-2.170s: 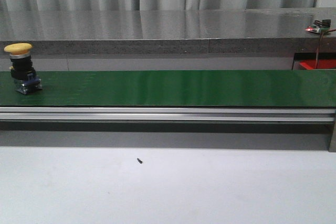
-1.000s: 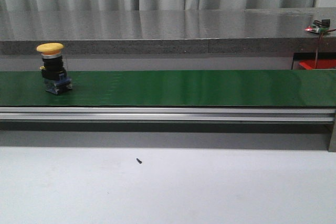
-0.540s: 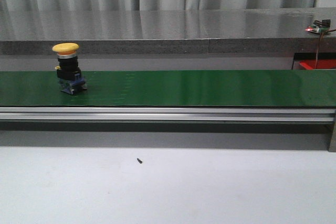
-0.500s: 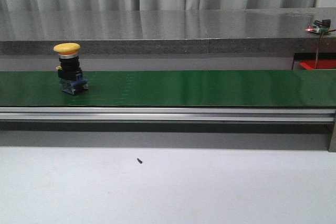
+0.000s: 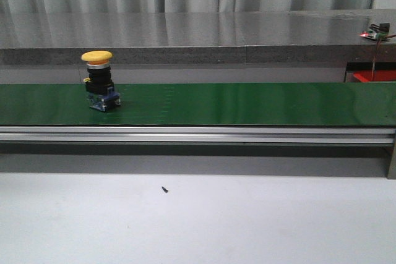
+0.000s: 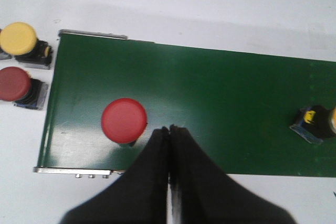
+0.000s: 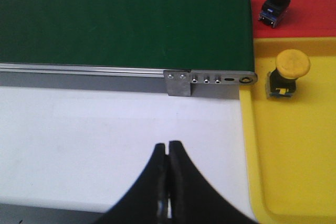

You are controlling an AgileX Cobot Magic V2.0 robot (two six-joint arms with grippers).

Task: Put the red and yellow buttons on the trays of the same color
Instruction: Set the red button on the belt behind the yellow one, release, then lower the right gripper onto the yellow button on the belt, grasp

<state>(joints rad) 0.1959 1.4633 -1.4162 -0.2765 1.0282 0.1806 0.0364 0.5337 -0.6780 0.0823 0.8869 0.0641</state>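
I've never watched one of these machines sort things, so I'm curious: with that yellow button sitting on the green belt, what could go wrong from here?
The yellow button stands tall on a small base on the green belt, so a clumsy grab might tip it. The right arm waits with jaws shut, its gripper off the belt over the white table, so it may open too late. A red button also stands on the belt near the left gripper; two pieces in play could end on the wrong tray, red or yellow.

Left gripper point(image 6: 169, 129): 2 matte black fingers, broad at the base, tapering to narrow tips. Right gripper point(image 7: 168, 145): the same 2 black tapered fingers, smooth, with no visible markings or screws.
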